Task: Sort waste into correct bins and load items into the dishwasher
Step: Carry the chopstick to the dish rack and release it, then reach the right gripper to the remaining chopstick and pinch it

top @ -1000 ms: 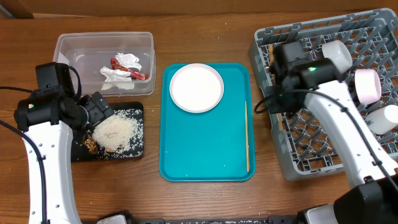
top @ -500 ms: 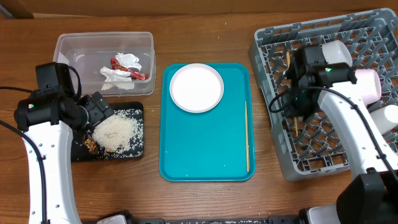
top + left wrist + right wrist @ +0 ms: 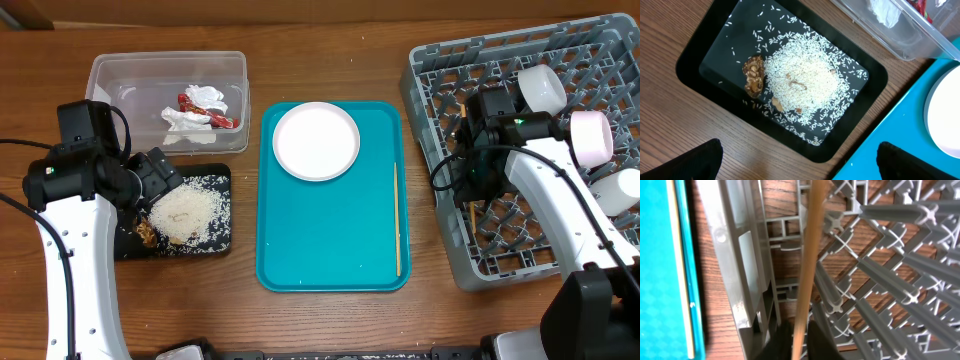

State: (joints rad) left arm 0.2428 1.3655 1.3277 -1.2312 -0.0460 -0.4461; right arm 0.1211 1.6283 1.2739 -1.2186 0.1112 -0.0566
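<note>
One chopstick (image 3: 807, 255) now sits among the pegs of the dish rack (image 3: 560, 70), at the edge beside the teal tray (image 3: 330, 250), the right gripper (image 3: 799, 342) having slid along that edge. Its jaws are narrow either side of the stick, and I cannot tell whether they still pinch. The left gripper (image 3: 800, 165) is unchanged, spread wide over the black tray (image 3: 695, 55). I judge release next, then the second chopstick (image 3: 397, 220).
</note>
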